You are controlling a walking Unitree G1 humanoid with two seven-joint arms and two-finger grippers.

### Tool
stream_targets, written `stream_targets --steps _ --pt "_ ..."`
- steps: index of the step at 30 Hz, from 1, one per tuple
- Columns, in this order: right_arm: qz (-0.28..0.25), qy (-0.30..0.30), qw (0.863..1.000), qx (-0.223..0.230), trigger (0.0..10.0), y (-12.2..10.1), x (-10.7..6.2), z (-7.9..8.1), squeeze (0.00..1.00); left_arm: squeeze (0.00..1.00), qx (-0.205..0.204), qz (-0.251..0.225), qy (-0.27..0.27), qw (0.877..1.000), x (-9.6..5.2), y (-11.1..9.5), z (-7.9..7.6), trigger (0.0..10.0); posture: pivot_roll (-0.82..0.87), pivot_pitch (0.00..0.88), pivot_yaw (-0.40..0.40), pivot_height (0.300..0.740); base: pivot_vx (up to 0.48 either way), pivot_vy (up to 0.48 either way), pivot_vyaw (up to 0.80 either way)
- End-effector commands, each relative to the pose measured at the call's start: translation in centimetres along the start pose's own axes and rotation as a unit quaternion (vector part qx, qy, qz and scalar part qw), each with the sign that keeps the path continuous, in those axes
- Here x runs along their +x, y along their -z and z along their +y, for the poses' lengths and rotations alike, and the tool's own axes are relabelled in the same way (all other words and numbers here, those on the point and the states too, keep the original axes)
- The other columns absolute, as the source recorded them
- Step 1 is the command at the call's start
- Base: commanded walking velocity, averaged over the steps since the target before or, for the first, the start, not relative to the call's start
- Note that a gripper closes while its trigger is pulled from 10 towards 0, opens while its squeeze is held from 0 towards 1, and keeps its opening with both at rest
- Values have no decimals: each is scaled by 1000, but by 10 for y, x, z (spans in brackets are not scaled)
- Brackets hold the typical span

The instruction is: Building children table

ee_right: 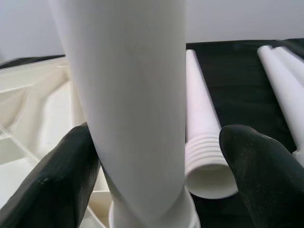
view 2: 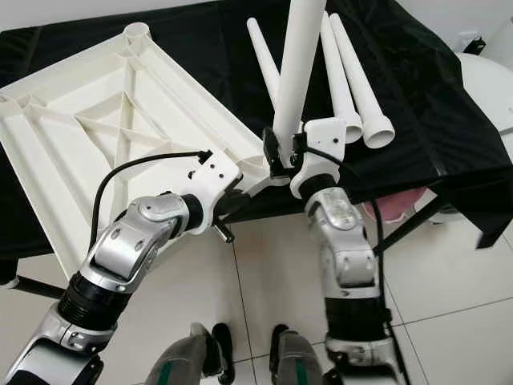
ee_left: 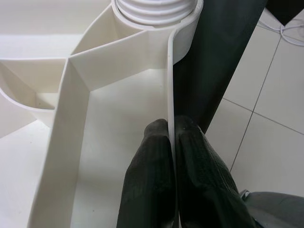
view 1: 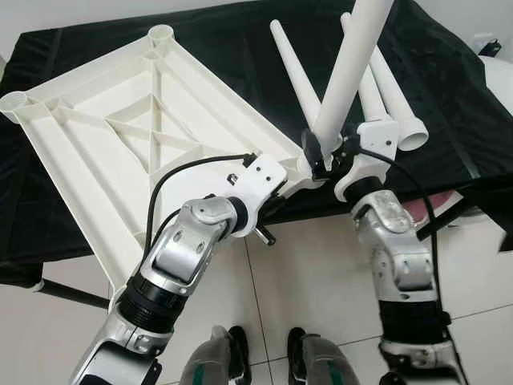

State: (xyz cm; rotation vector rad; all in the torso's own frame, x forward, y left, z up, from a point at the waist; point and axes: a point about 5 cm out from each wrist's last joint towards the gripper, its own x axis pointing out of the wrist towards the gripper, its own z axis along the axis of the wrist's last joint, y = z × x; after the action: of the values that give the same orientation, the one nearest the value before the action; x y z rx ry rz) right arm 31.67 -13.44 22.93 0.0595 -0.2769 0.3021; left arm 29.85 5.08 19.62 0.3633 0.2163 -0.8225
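We clamped our left gripper on the tabletop rim, steadying it; our right gripper, jaws apart, flanked the leg seated in its socket.

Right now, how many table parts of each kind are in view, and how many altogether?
White tabletop, upside down, left pincer shut on its rim: 1
White standing leg, set in a corner socket between the open right pincer fingers: 1
White loose legs lying on the black cloth: 3
Total: 5
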Motion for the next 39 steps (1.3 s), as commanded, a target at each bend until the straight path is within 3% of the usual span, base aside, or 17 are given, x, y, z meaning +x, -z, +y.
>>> stream_targets --steps 1,4,21,22,25,26,27,28,39 --pt "14 -35 999 4 10000 5 1 -10 0 0 -5 12 -17 1000 1 6 0 10000 -106 194 44 740 0 0 0" --pt "26 -65 997 -26 10000 8 2 -14 0 0 -5 11 -17 1000 1 6 0 10000 -108 192 44 740 0 0 0" --pt "28 -210 977 -1 10000 6 18 -17 0 0 -7 9 -22 1000 1 4 2 10000 -97 197 44 740 0 0 0" --pt "27 -227 974 1 9294 6 20 -15 0 0 -6 9 -23 1000 0 4 3 10000 -96 197 44 740 0 0 0" --pt "26 -243 970 1 9294 6 21 -14 0 0 -6 8 -24 1000 0 3 3 10000 -96 197 44 740 0 0 0" --pt "27 -244 969 -4 3255 6 22 -15 0 0 -6 8 -24 1000 0 3 4 10000 -96 200 44 740 0 0 0" --pt "27 -244 969 -4 3255 6 22 -15 0 0 -6 8 -24 1000 0 3 4 10000 -96 200 44 740 0 0 0" --pt "28 -245 969 -2 0 6 23 -16 0 0 -6 8 -24 1000 0 3 4 10000 -96 200 44 740 0 0 0" --pt "18 -232 972 5 0 6 22 -22 0 0 -6 9 -26 1000 0 3 5 10000 -95 200 44 740 0 0 0"
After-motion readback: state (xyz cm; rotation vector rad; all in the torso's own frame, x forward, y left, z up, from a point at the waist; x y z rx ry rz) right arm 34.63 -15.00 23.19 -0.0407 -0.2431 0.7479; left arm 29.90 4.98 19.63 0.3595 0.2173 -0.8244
